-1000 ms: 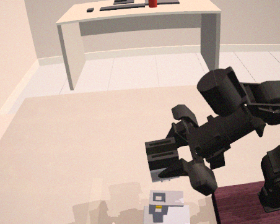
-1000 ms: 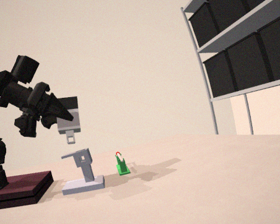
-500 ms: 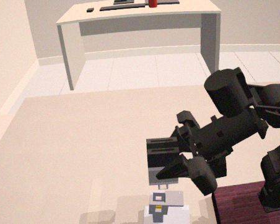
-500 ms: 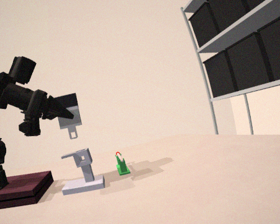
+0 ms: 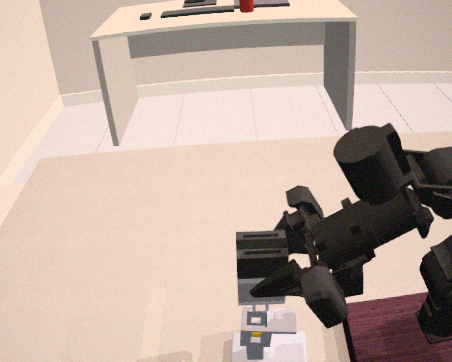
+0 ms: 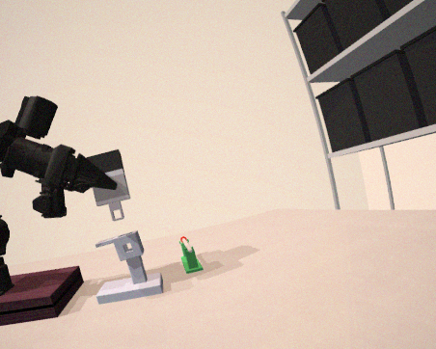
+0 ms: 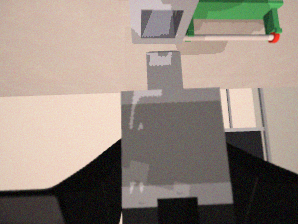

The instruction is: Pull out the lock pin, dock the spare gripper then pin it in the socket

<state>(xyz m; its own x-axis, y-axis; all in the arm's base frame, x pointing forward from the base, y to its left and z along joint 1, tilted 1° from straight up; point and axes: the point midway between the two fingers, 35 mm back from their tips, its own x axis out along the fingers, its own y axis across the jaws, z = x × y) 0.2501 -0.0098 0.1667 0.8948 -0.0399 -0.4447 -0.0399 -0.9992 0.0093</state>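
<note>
My gripper (image 5: 266,262) (image 6: 112,182) (image 7: 164,139) is shut on the spare gripper (image 5: 261,265) (image 6: 111,192) (image 7: 172,122), a grey and black block, one finger on each side. Its spigot (image 6: 112,209) (image 7: 164,77), with a square window, points down above the mount (image 5: 285,320) (image 6: 137,271) and does not touch it. The mount's socket (image 6: 136,236) (image 7: 136,31) has a square side hole with no pin in it. In the exterior view the spigot is above and slightly left of the socket. The white lock pin (image 6: 188,246) (image 7: 230,38), with a red end, rests on the green stand (image 6: 191,264) (image 7: 235,10).
The arm's dark red base block (image 5: 395,325) (image 6: 34,294) is beside the mount. The green stand is beyond the mount in the exterior view. A desk (image 5: 225,25) and a shelf rack with black bins (image 6: 381,96) are in the background.
</note>
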